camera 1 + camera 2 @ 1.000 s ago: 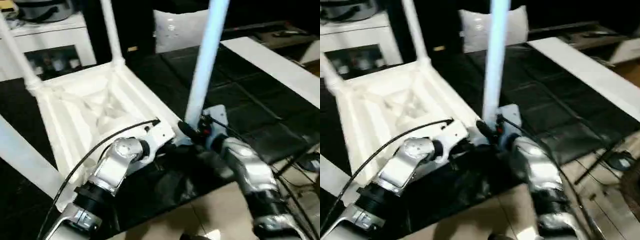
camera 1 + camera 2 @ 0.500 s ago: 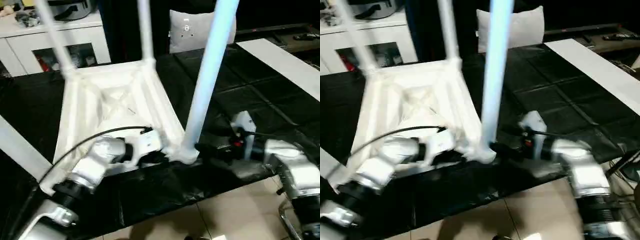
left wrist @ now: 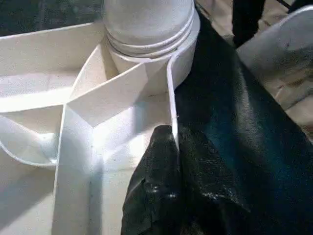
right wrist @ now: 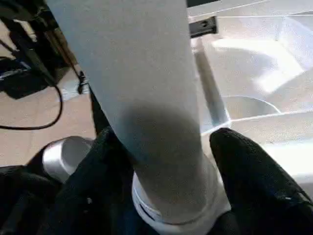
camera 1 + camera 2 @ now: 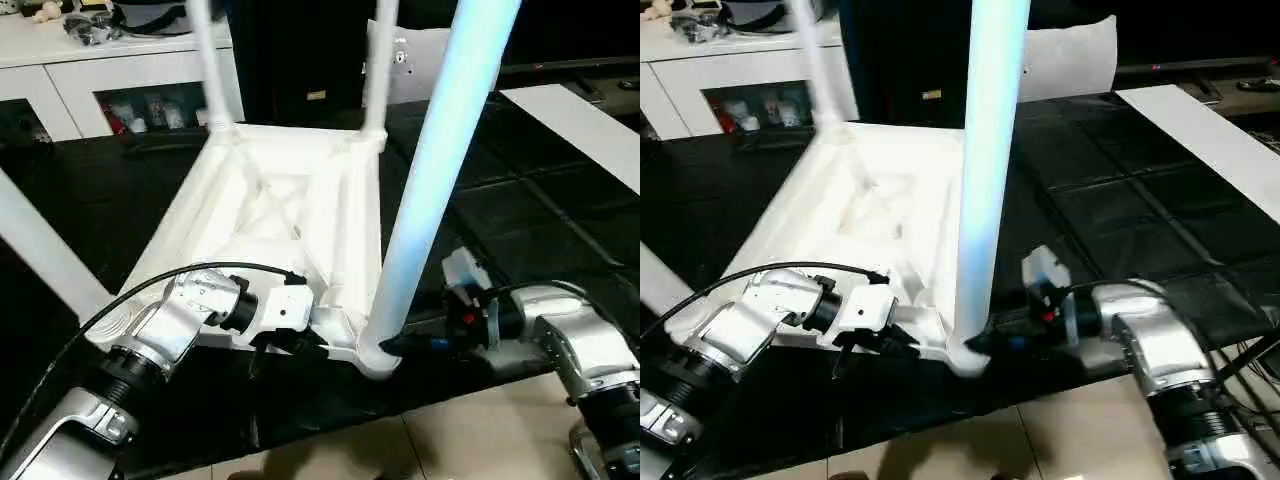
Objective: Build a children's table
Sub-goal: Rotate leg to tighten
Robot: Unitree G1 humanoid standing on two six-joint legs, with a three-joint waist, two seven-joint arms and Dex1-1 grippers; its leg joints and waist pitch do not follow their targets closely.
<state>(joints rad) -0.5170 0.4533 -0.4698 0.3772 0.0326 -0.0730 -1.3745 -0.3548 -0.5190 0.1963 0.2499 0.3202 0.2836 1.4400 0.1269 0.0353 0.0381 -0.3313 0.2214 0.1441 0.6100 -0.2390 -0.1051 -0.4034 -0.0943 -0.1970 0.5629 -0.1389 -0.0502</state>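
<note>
The children's table (image 5: 270, 200) lies upside down on a black surface, its ribbed underside facing up and white legs rising from the corner sockets. The nearest leg (image 5: 430, 190) stands in the near right socket (image 5: 375, 355). My right gripper (image 5: 400, 345) reaches in from the right at that leg's base. In the right wrist view its black fingers (image 4: 244, 166) sit on either side of the leg (image 4: 146, 98), close against it. My left gripper (image 5: 300, 335) is at the table's near edge. In the left wrist view its fingers (image 3: 156, 186) are shut on the thin rim (image 3: 172, 107) beside the socket.
A white cabinet (image 5: 120, 80) with glass doors stands at the back left, with a white cushion (image 5: 425, 60) behind the table. A long white board (image 5: 590, 130) lies on the right. The black surface ends just before my arms, over a tiled floor (image 5: 450, 430).
The camera has moved. Half a second ago my right gripper was drawn back from the leg, and now its fingers are around the leg's base again. The left gripper stays at the rim.
</note>
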